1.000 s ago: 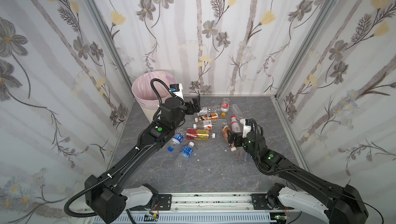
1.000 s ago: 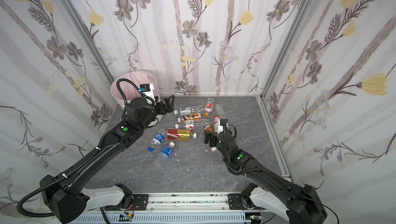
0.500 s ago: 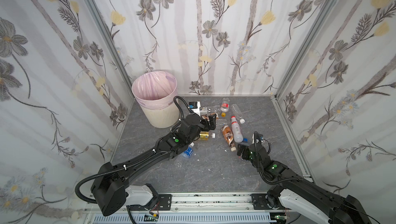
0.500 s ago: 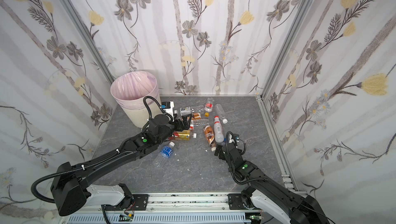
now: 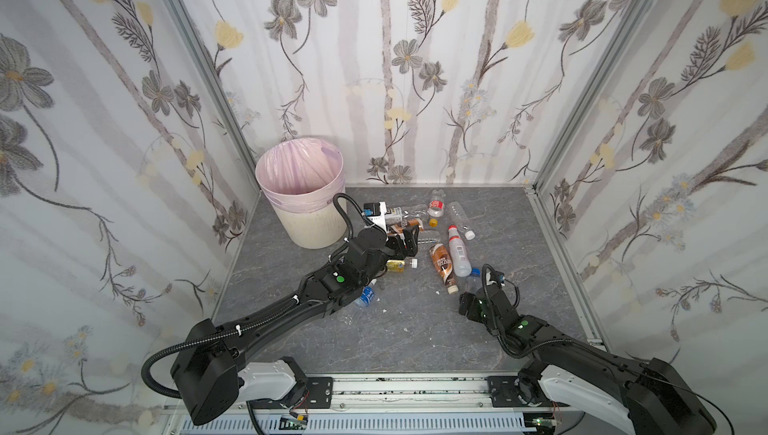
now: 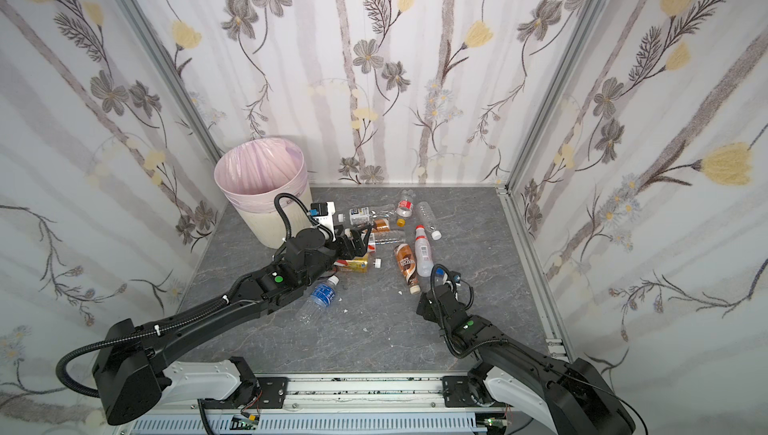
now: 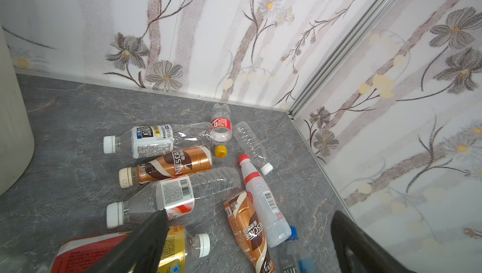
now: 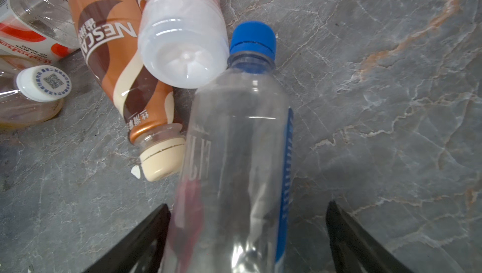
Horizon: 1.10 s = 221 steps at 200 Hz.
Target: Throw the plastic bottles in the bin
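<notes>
The bin, a round ribbed cream tub that tapers downward, has a thin pink-lilac liner folded over its rim. It stands at the upper left of the grey, marble-veined counter in both top views. The plastic bottles lie scattered on their sides just right of it, around the centre of the frame.

The left pincer hovers over the left part of that heap, its black jaws spread wide with nothing between them. The left wrist view shows one finger above a gold-and-red labelled bottle and a clear ridged bottle with a white cap.

The right pincer is also wide. Its fingers straddle a smooth clear blue-capped bottle at the heap's lower right edge in both top views. One finger is close to its side and the other well apart, with no squeeze visible. Just beside its shoulder lie a milky-white bottle and a glossy bronze-and-cream Nescafé bottle with a cream cap. A small blue-labelled bottle lies beside the left forearm.
</notes>
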Each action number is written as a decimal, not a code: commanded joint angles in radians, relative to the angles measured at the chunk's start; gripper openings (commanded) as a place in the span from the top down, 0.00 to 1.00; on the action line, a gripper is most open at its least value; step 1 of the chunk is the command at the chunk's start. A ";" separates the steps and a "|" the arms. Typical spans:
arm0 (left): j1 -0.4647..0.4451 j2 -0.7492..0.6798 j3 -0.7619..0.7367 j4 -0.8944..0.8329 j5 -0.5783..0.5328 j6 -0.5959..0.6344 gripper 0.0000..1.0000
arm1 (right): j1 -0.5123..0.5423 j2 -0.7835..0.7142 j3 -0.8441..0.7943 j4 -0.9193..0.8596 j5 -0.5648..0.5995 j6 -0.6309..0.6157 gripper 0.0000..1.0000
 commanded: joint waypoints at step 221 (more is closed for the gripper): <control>0.001 0.057 0.016 0.037 0.092 -0.053 0.00 | 0.006 -0.179 0.021 0.010 0.027 -0.040 0.51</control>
